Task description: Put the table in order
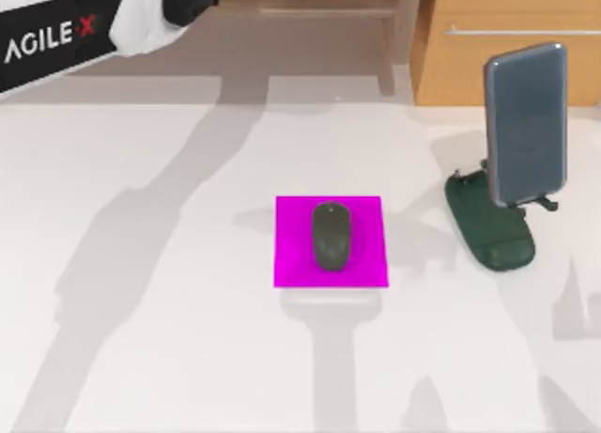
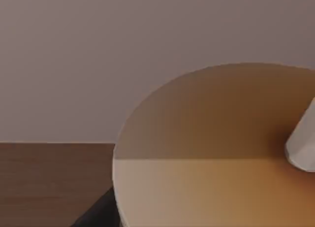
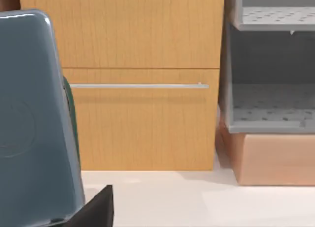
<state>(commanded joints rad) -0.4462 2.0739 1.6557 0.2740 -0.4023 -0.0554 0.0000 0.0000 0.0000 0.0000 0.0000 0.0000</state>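
Nearest the overhead camera, the grey-blue phone (image 1: 525, 123) stands upright on its dark green stand (image 1: 491, 224) near the table's right edge, leaning back as if set there for viewing; in the right wrist view the phone (image 3: 34, 118) sits close before the lens, with the tan wooden cabinet (image 3: 142, 79) and its drawer handle (image 3: 139, 85) behind it along the table's far edge. At the middle of the table (image 1: 141, 339) a dark mouse (image 1: 331, 235) lies squarely on the magenta pad (image 1: 366, 264), which looks like its proper home. I judge the white tabletop already largely in order. Wide bare room lies toward the left edge and the near edge, so any move has free passage there. My left arm (image 1: 103, 20) is parked at the far left corner; whether either pincer is apart or together, I cannot tell.
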